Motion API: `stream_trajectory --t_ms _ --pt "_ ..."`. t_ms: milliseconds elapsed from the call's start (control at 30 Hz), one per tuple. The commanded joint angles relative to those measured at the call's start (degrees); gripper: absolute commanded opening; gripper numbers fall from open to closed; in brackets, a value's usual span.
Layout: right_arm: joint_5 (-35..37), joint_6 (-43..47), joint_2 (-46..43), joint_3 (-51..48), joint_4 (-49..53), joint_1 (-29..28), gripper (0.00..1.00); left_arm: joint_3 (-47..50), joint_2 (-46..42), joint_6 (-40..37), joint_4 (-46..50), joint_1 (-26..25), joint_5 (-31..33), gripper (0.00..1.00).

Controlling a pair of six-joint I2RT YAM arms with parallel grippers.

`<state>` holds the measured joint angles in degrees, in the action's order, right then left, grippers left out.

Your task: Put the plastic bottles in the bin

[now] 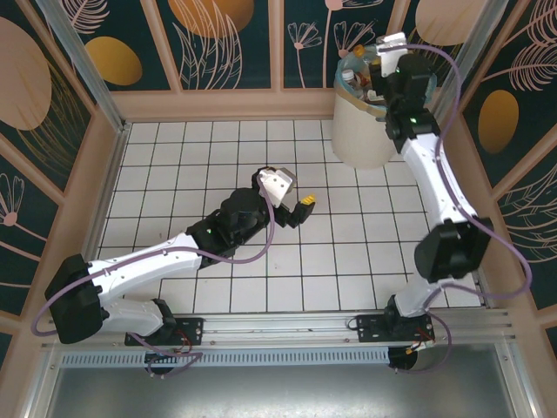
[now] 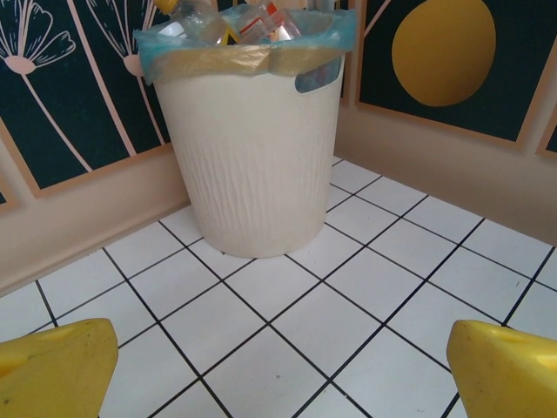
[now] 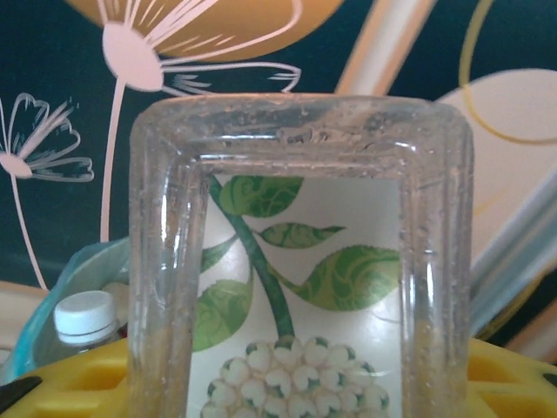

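My right gripper (image 1: 389, 59) hangs over the mouth of the bin (image 1: 361, 131), letting go of a plastic bottle (image 3: 296, 261): clear, square-sided, with a white label printed with green leaves. Its yellow fingers (image 3: 513, 383) show low on both sides of the bottle. The bin is cream-white and lined with a light blue bag (image 2: 165, 43). Several bottles (image 2: 261, 22) lie inside it, one with a white cap (image 3: 84, 315). My left gripper (image 1: 305, 205) sits well above the tiles at mid-table, open, its yellow fingertips (image 2: 52, 370) wide apart with bare tile between them, facing the bin (image 2: 252, 148).
The floor is white tile with dark grout (image 1: 226, 157). Peach walls with dark floral panels (image 1: 226, 43) close in the back and sides. The bin stands in the far right corner. A metal rail (image 1: 287, 335) runs along the near edge.
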<state>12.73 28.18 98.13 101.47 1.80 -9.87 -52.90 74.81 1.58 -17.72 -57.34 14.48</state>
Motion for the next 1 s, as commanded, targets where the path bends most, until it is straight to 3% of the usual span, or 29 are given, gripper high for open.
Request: stream_trajectory --t_ms 0,167,333,367,433,600,733,867,967 --pt "-2.1 9.6 5.7 6.9 0.1 -0.3 0.56 0.7 -1.4 -0.1 0.7 0.0 1.2 0.97" --pt "-0.2 15.7 14.3 14.8 4.9 -0.3 0.6 0.4 -1.1 0.1 0.9 0.0 0.9 0.97" --pt "1.8 15.1 16.8 19.5 9.7 -0.4 0.83 0.6 -0.7 0.7 0.8 0.0 1.0 0.97" --pt "1.8 13.9 16.3 19.5 9.8 -0.4 0.92 0.6 -0.6 0.9 0.6 -0.1 1.1 0.97" --pt "1.2 11.7 15.4 19.7 10.3 -0.4 0.97 0.4 -0.2 1.2 0.4 0.0 1.0 0.97" --pt "-2.1 5.1 14.9 23.9 15.6 0.0 0.97 0.2 0.3 1.9 -0.1 0.0 0.2 0.97" --pt "-6.8 -1.4 15.0 27.7 18.4 -0.1 0.91 0.0 0.3 1.8 0.3 -0.1 0.7 0.97" --pt "-11.5 -7.8 15.8 28.7 14.8 -0.1 0.88 -0.1 0.3 1.8 0.8 0.0 1.0 0.97" --pt "-11.0 -10.3 19.6 32.1 13.3 -0.1 0.85 -0.2 0.3 2.3 1.0 0.0 1.0 0.97"
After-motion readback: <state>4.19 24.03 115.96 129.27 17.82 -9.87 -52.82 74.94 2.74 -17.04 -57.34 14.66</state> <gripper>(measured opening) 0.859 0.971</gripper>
